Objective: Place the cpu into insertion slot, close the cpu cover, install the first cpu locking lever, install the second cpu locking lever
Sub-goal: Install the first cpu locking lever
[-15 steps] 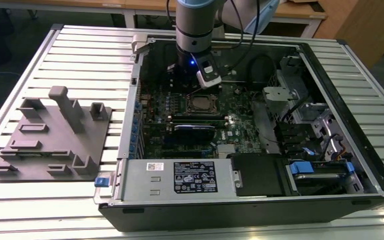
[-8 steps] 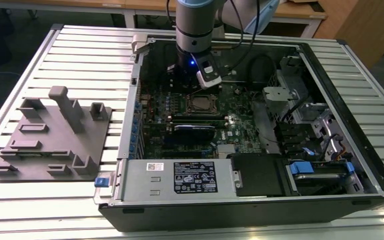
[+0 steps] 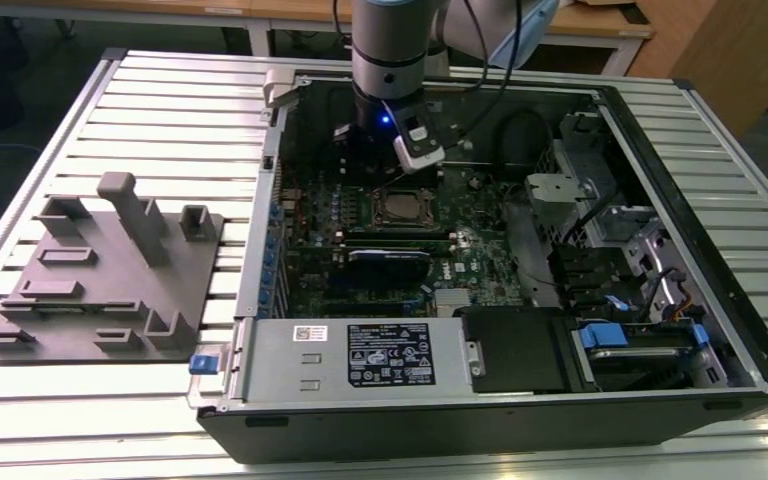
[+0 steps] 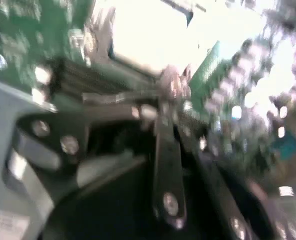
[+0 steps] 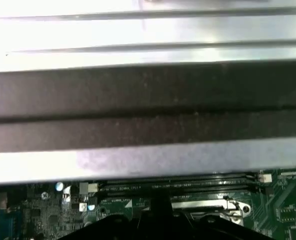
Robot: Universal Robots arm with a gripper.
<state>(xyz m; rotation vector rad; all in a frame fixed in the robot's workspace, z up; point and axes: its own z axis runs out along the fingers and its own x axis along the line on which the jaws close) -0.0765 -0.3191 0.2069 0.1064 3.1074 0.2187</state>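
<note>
The insertion slot point(image 3: 404, 210) is a small square socket on the green board inside the open computer case. Its silver cpu cover point(image 3: 404, 194) lies flat as a frame around a pale grey centre. I cannot tell whether the cpu sits inside it. My gripper point(image 3: 384, 172) hangs inside the case just beyond the socket's far edge, low over the board. In the first wrist view the socket's silver frame point(image 5: 215, 209) lies right before the dark gripper point(image 5: 158, 222). In the second wrist view the dark gripper point(image 4: 168, 150) is close over the board, with a thin metal bar point(image 4: 115, 96) beside it.
The black case point(image 3: 491, 420) lies open on a slatted metal table point(image 3: 157, 90). A grey fixture block point(image 3: 104, 270) stands at the exterior view's left. Long memory slots point(image 5: 178, 186) and a black card point(image 3: 387, 257) flank the socket. Cables and drive cages point(image 3: 598, 210) crowd the exterior view's right.
</note>
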